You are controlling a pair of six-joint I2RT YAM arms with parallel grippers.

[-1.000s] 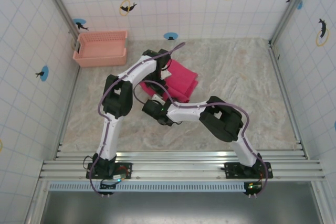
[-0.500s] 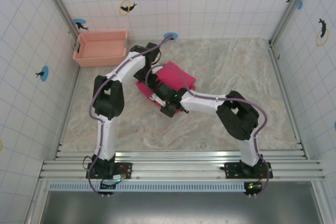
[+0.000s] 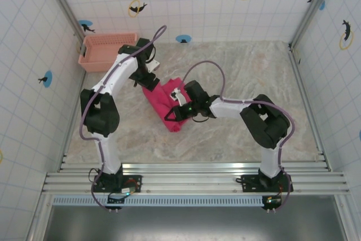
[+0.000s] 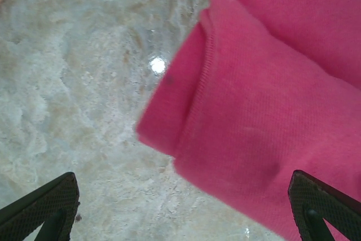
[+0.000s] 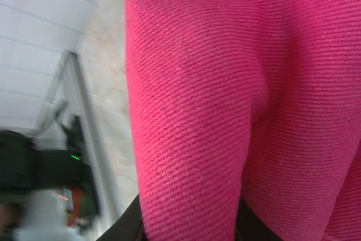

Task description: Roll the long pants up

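Observation:
The long pants (image 3: pixel 161 101) lie as a bunched magenta bundle in the middle of the table. My right gripper (image 3: pixel 178 111) is at the bundle's near right side and is shut on a thick fold of it. In the right wrist view the fabric (image 5: pixel 197 100) runs down between the two black fingers (image 5: pixel 127 227). My left gripper (image 3: pixel 148 77) hovers at the bundle's far left corner, open. In the left wrist view its fingertips (image 4: pixel 42 207) stand wide apart, with a folded edge of the pants (image 4: pixel 265 111) ahead and to the right, untouched.
A pale pink lattice basket (image 3: pixel 107 51) stands at the back left against the wall, close behind my left arm. Tiled walls enclose the table on three sides. Bare marbled tabletop (image 3: pixel 254 66) stretches to the right and along the front.
My right gripper has closed on the pants and dragged them from a flat fold into a longer bundle. My left arm has swung back and left toward the basket, staying open.

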